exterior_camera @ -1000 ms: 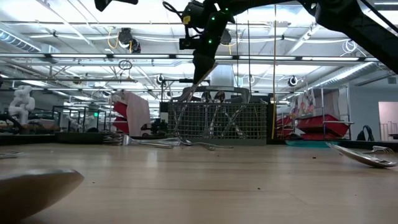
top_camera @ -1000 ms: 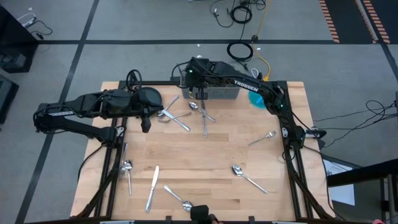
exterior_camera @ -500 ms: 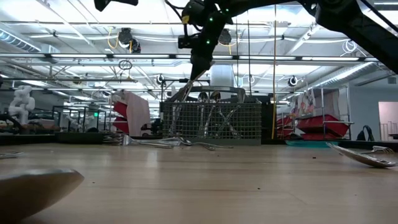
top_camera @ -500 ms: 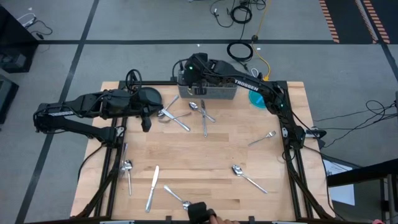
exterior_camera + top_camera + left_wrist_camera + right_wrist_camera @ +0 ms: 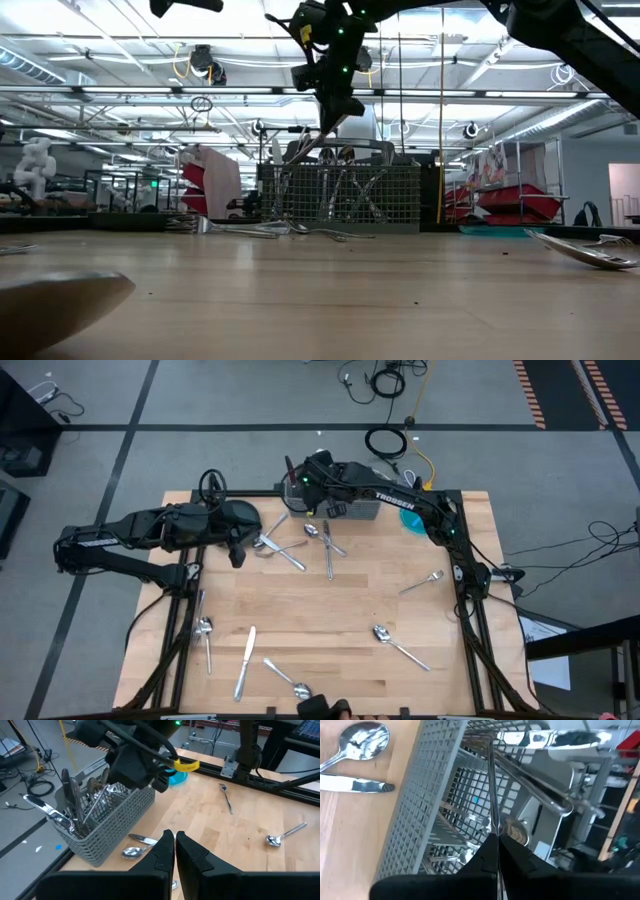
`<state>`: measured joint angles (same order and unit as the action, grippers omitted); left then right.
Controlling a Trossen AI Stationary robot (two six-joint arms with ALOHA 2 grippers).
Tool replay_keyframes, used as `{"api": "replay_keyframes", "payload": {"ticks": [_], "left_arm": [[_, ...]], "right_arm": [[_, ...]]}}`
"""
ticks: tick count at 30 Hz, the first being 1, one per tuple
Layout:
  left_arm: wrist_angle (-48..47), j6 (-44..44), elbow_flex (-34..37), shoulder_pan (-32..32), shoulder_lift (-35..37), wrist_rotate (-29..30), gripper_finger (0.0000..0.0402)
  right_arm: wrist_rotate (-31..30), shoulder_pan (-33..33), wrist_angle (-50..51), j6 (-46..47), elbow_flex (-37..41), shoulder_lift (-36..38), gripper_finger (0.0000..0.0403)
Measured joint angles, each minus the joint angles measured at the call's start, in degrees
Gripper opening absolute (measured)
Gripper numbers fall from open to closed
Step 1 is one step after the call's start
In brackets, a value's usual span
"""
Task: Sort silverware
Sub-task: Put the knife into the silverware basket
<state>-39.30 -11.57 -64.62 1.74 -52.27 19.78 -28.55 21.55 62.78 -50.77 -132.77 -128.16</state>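
Note:
My right gripper (image 5: 495,840) hangs over the grey wire-mesh caddy (image 5: 365,508) at the table's far edge, shut on a slim piece of silverware (image 5: 490,790); which kind, I cannot tell. Several pieces stand in the caddy (image 5: 105,827), handles leaning on its walls. More silverware lies flat on the table: a spoon (image 5: 311,530), a knife (image 5: 328,555) and a fork (image 5: 268,543) near the caddy, others toward the near edge. My left gripper (image 5: 237,557) is shut and holds nothing, above the table beside the dark plate (image 5: 238,513). My right gripper pinches the thin shaft (image 5: 493,827) of the piece between its two fingertips. The fingers come from above, slanting down toward the far edge. The shaft runs on from the fingertips down into the caddy (image 5: 322,140). Its lower end is hidden among the pieces standing there.
A blue round thing (image 5: 410,520) lies right of the caddy. A fork (image 5: 425,580) and a spoon (image 5: 395,643) lie on the right half, a knife (image 5: 245,660) and two spoons (image 5: 205,635) near the left front. The table's middle is bare wood.
My right gripper has rolled at the wrist while staying over the caddy. The piece it holds still slants, its lower end in the caddy. The caddy has slid slightly toward the table's left.

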Motion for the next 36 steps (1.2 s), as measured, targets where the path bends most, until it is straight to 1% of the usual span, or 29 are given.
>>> {"api": "replay_keyframes", "payload": {"ticks": [4, 8, 10, 13, 15, 17, 20, 22, 24, 28, 31, 33, 36], "left_arm": [[-0.03, 0.02, 0.0, 0.0, -0.05, 0.36, 0.0024], [1.85, 0.59, 2.16, 0.11, -0.22, 3.97, 0.0024], [2.94, 1.41, 3.72, 0.41, -0.45, 4.73, 0.0024], [5.59, 2.28, 5.98, 1.27, -0.72, 4.78, 0.0024], [8.45, 6.33, 7.48, 2.34, -1.23, 5.62, 0.0024], [12.64, 13.04, 9.35, 3.3, -2.12, 7.61, 0.0019], [23.27, 25.23, 13.23, 5.96, -3.86, 7.59, 0.0006], [28.53, 30.72, 15.33, 8.62, -5.85, 6.37, 0.0008], [29.86, 32.34, 16.13, 11.86, -8.55, 4.28, 0.0018], [30.0, 35.18, 16.17, 18.45, -13.82, -5.38, 0.0041], [32.69, 36.88, 16.17, 22.9, -17.45, -10.99, 0.0058], [34.53, 38.87, 16.17, 25.53, -19.54, -13.45, 0.0069], [38.15, 41.91, 15.96, 27.78, -21.09, -16.08, 0.0086]], "right_arm": [[-0.03, -0.6, -3.75, -1.41, 0.0, 0.0, 0.0], [-0.05, -1.02, -8.79, -6.08, 0.0, 0.0, 0.0], [-0.05, -1.04, -9.25, -8.61, 0.0, 0.0, 0.0], [0.34, -1.04, -8.44, -8.44, 0.0, 0.0, 0.0], [0.31, -1.04, -7.43, -8.39, 0.0, 0.01, 0.0], [0.13, -1.05, -6.94, -8.38, 0.0, 0.0, 0.0], [-0.03, -1.42, -6.05, -8.01, 0.0, 0.02, 0.0], [0.02, -1.77, -5.88, -8.01, 0.0, 0.02, 0.0], [0.14, -1.87, -5.52, -8.01, 0.0, 0.0, 0.0], [0.13, -1.78, -5.5, -8.07, 0.0, 0.01, 0.0], [0.02, -1.72, -5.4, -8.5, 0.0, 0.02, 0.0], [0.06, -1.76, -4.97, -8.91, 0.0, 0.02, 0.0], [0.38, -1.78, -4.04, -9.38, 0.0, 0.02, 0.0]]}}
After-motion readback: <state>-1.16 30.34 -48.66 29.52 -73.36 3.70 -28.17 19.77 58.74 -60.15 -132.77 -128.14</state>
